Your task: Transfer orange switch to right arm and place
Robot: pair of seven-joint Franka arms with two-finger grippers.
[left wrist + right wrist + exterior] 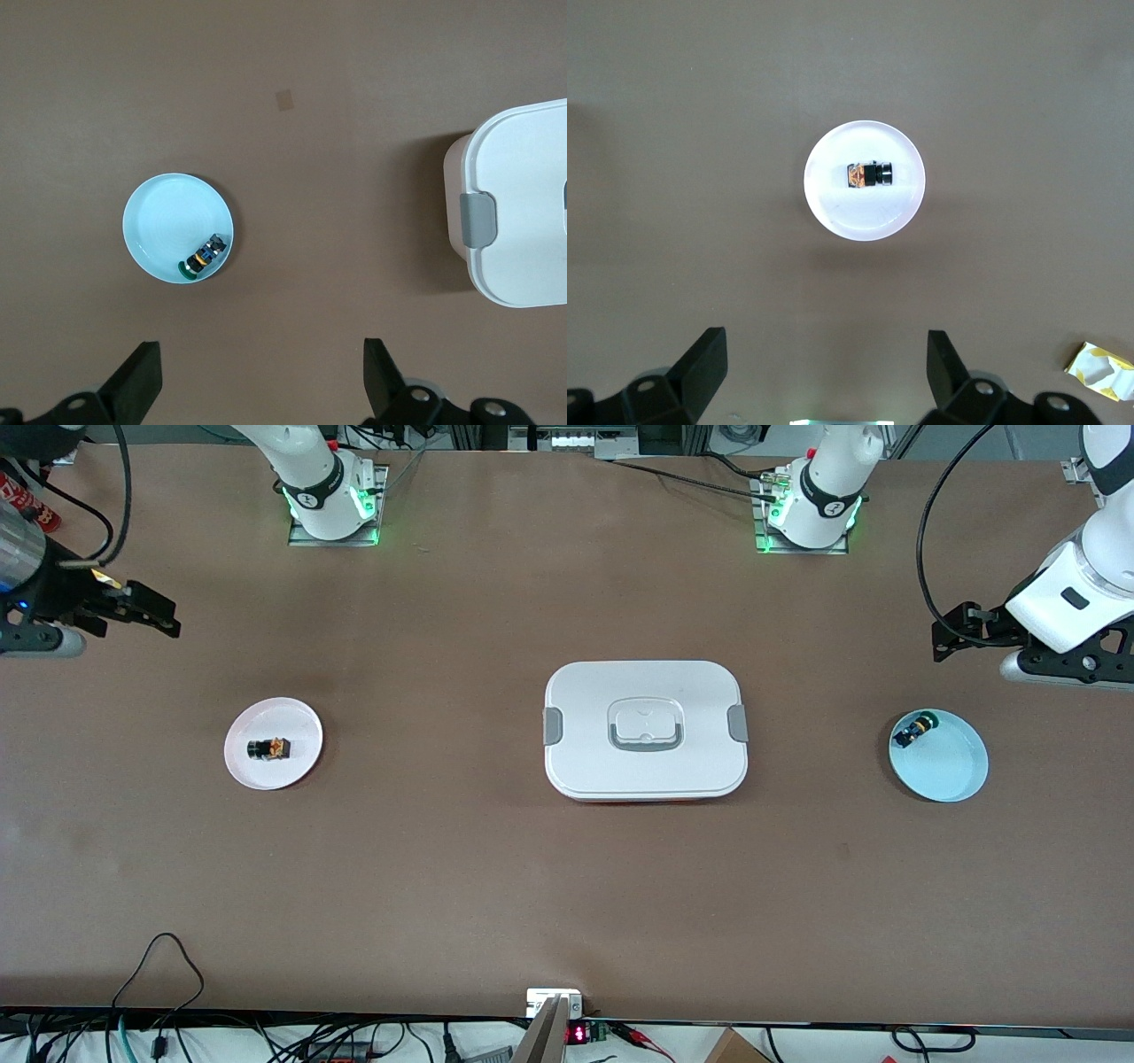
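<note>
The orange switch lies on its side on a small white plate toward the right arm's end of the table. In the right wrist view the orange switch rests on that white plate. My right gripper hangs open and empty above the table near that end, the plate well off its fingertips; its jaws stand wide apart. My left gripper hovers open and empty at the left arm's end.
A light blue plate holds a black part with a green tip, also seen from the left wrist as the green-tipped part. A white lidded box sits mid-table. A yellow wrapper scrap lies near the right gripper.
</note>
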